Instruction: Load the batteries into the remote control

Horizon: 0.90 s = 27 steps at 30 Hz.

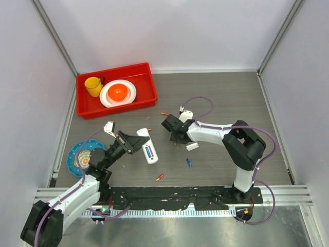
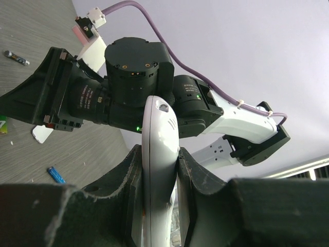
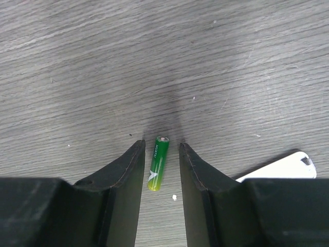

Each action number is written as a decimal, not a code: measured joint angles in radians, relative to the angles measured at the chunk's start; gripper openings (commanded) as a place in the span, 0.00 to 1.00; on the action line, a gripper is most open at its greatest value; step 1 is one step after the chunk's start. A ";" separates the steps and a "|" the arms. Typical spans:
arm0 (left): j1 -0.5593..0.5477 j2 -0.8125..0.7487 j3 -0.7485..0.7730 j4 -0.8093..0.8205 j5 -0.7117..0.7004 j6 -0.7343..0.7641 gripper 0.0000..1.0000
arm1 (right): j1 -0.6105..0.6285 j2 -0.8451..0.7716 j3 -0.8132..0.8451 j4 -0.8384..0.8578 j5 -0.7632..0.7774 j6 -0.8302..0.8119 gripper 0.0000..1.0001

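The white remote control is clamped edge-on between my left gripper's jaws and held up off the table; in the left wrist view the remote control stands between the two pads of the left gripper. My right gripper is down at the table, open, with a green battery lying loose between the fingertips of the right gripper, not gripped. More batteries lie loose: blue, red, orange. A short white cover piece lies beside the right gripper.
A red tray at the back left holds a yellow cup and a white plate with an orange object on it. A blue plate lies at the left edge. Walls enclose the table on three sides.
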 measured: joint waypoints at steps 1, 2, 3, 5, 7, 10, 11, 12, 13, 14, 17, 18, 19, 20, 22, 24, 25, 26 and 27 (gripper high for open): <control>0.000 0.000 0.000 0.000 0.000 0.000 0.00 | 0.000 0.000 0.000 0.000 0.000 0.000 0.36; 0.000 0.000 0.000 0.000 0.000 0.000 0.00 | 0.000 0.002 0.000 0.000 0.002 0.000 0.34; 0.000 0.000 0.000 0.000 -0.001 0.000 0.00 | 0.000 0.002 0.000 0.000 0.003 0.000 0.33; 0.000 0.000 0.000 0.000 -0.003 0.000 0.00 | 0.000 0.004 0.000 0.001 0.008 0.000 0.23; 0.000 0.000 0.000 0.000 -0.004 0.000 0.00 | 0.000 0.004 0.000 0.001 0.010 -0.001 0.21; 0.000 0.000 0.000 0.000 -0.005 0.000 0.00 | 0.000 0.006 0.000 0.002 0.013 0.001 0.01; 0.000 0.000 0.000 0.000 -0.005 0.000 0.00 | 0.000 0.006 0.000 0.002 0.013 -0.001 0.01; 0.000 0.000 0.000 0.000 -0.005 0.000 0.00 | 0.000 0.006 0.000 0.005 0.014 -0.003 0.01; 0.000 0.000 0.000 0.000 -0.005 0.000 0.00 | 0.000 0.005 0.000 0.006 0.015 -0.005 0.01; 0.000 0.001 0.000 0.000 -0.005 0.000 0.00 | 0.000 0.001 -0.002 0.010 0.015 -0.010 0.01; 0.000 0.011 0.000 -0.001 -0.004 0.000 0.00 | 0.000 -0.051 -0.047 0.035 0.018 -0.042 0.01; 0.000 0.015 0.000 -0.002 -0.004 0.000 0.00 | 0.000 -0.092 -0.077 0.051 0.019 -0.067 0.01; 0.000 0.019 0.000 -0.005 -0.005 0.000 0.00 | 0.001 -0.134 -0.105 0.064 0.019 -0.089 0.01; 0.000 0.024 0.000 -0.008 -0.006 0.001 0.00 | 0.003 -0.211 -0.152 0.094 0.018 -0.126 0.01; -0.001 0.041 0.001 -0.011 -0.009 0.007 0.00 | 0.011 -0.360 -0.225 0.149 0.012 -0.200 0.01; -0.005 0.064 0.004 -0.016 -0.017 0.018 0.00 | 0.030 -0.534 -0.288 0.216 0.006 -0.282 0.01; -0.007 0.077 0.008 -0.019 -0.021 0.021 0.00 | 0.041 -0.596 -0.308 0.245 0.004 -0.312 0.01; -0.014 0.096 0.017 -0.022 -0.027 0.026 0.00 | 0.059 -0.675 -0.333 0.281 0.000 -0.354 0.01; -0.022 0.120 0.027 -0.020 -0.034 0.032 0.00 | 0.071 -0.727 -0.348 0.302 -0.003 -0.380 0.01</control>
